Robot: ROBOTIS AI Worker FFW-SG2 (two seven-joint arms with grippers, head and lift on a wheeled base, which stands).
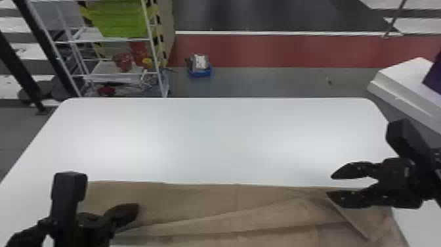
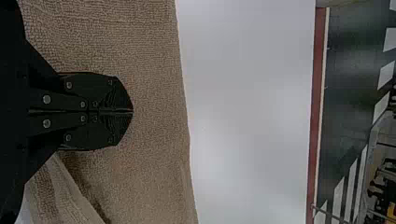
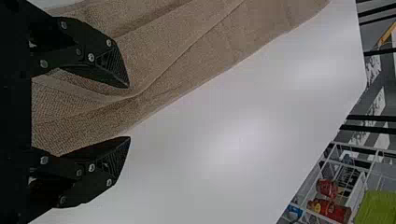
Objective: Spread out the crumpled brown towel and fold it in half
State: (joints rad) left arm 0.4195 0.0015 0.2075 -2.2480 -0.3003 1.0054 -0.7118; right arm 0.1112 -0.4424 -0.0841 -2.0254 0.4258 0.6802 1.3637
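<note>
The head view looks forward and down from above the table [image 1: 213, 141], farthest back of the three, out to the rack [image 1: 115, 78] and red floor strip [image 1: 279, 49]. Both wrist views, turned sideways, look from close over the towel [image 1: 197, 200] across the table: the left shares the strip with the head view, the right the rack. All three share towel and table.
</note>
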